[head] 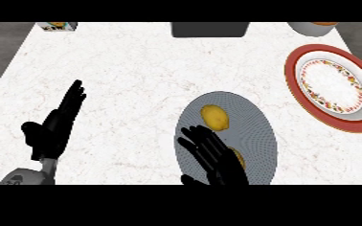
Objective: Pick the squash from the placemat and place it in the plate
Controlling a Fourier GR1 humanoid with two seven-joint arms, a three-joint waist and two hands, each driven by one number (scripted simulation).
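A yellow squash lies on the grey oval placemat at the lower middle of the counter. My right hand comes in from the lower edge over the near half of the placemat. Its fingers are straight and spread, with the tips just short of the squash, and it holds nothing. A small yellowish patch shows at the hand's right side; I cannot tell whether it belongs to the squash. The red-rimmed patterned plate sits at the right edge. My left hand rests open at the lower left.
A dark grey block stands at the back middle. A small box is at the back left, and a pale bowl at the back right. Bare marble counter lies between the placemat and the left hand.
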